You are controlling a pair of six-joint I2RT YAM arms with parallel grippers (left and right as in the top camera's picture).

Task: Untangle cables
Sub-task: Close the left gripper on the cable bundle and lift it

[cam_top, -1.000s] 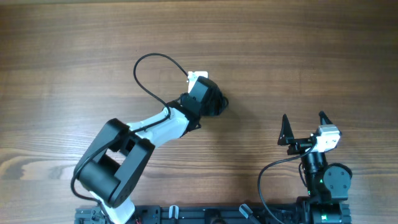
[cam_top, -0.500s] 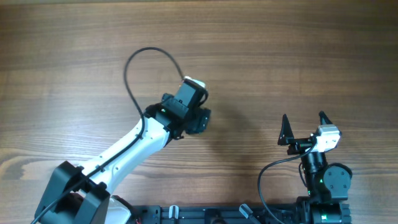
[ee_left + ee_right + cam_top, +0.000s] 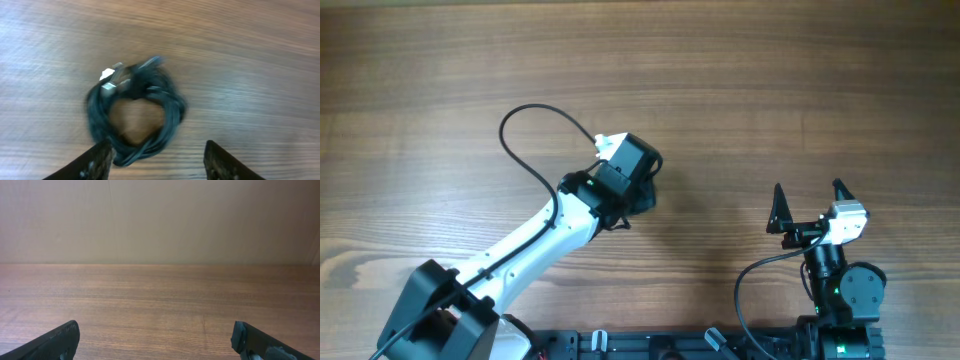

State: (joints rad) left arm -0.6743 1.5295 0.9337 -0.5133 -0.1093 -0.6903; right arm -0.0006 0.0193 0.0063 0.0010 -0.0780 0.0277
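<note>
No writing, label, brand or number can be read on the cables (image 3: 172, 107) or the table (image 3: 820, 80).

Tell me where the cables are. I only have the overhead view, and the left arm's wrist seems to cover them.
Observer: The left wrist view shows the cables as one ring-shaped coil lying on the table, just ahead of the left gripper.
Operator: Is the gripper holding that coil?
Observer: No. Its jaws stand apart, wider than the cords at the coil's near edge. Blur hides whether one finger touches them.
Operator: Can you see any plug ends?
Observer: Yes, light-coloured plug ends sit together at the coil's upper left in that view.
</note>
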